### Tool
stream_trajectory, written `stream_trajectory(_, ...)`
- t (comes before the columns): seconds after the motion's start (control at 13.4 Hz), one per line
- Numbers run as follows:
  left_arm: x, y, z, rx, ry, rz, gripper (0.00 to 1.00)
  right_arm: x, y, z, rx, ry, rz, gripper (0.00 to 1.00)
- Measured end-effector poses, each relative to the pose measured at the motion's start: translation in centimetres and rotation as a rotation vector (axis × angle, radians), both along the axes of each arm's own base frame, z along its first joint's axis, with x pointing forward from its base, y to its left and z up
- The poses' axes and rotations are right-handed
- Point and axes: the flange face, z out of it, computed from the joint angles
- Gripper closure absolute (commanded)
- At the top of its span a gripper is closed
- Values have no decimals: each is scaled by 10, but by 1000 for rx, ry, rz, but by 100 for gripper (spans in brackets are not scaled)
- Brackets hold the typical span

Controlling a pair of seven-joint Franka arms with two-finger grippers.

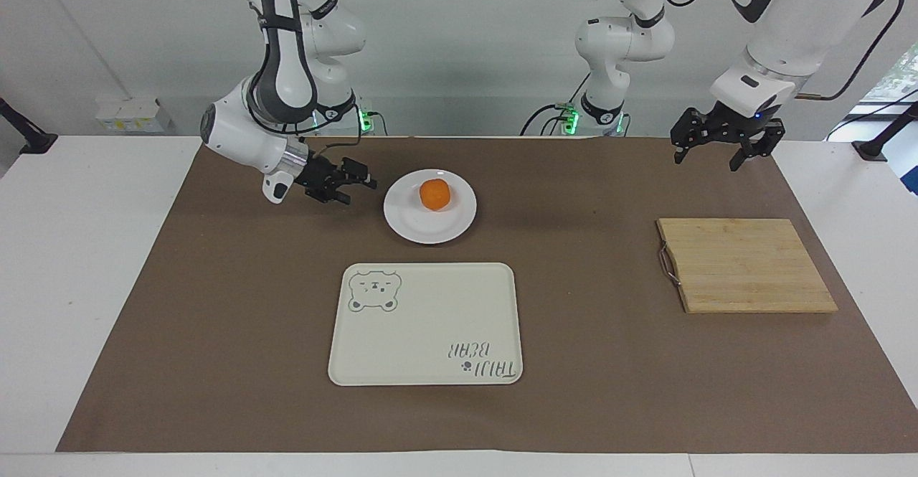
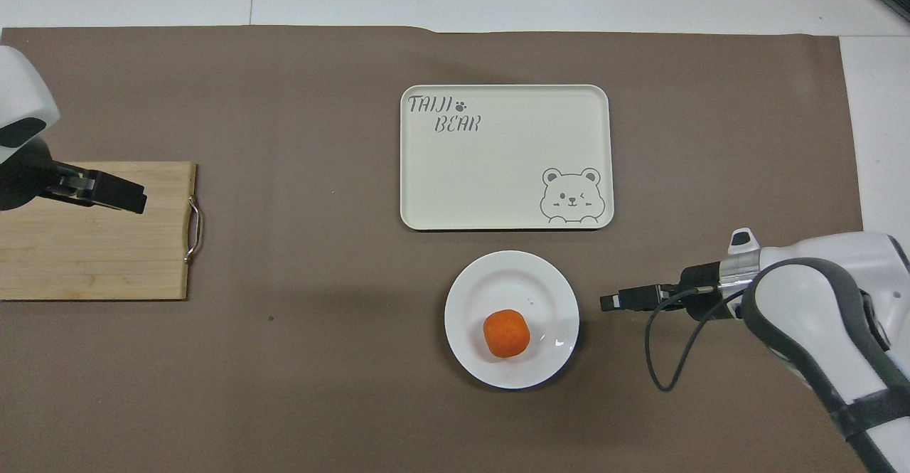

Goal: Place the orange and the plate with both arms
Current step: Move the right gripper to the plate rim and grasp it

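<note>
Orange sits on the plate near the robots, nothing lifted yet, right pincer with fingers apart just beside the rim, left pincer also apart, up over the worktop near the board.

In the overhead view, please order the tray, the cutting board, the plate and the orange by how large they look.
1. Tray.
2. Cutting board, though the view's edge cuts it off, so its rank against the tray is unsure.
3. Plate.
4. Orange, lying on the plate.
</note>
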Motion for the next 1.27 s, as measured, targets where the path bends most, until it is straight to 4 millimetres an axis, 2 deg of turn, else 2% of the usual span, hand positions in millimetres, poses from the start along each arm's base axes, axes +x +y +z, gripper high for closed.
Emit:
stream_trajectory(0.3,-4,0,3,1,5,-1,0,-6,9,-41,60,14,-24,0)
stream_trajectory(0.45,-6,0,3,2,15,-1,0,-9,20,-53,77,34,-49,0)
stream_trajectory(1.05,-6,1,3,3,18,0,0,-24,49,-71,94,65,-77,0)
stream_trajectory(1.12,-6,1,3,3,18,1,0,-26,50,-72,95,68,-76,28)
stream_trajectory(1.2,-6,1,3,3,18,1,0,-26,50,-72,95,69,-77,46)
stream_trajectory(1.27,-6,1,3,3,18,1,0,-26,50,-72,94,70,-77,59)
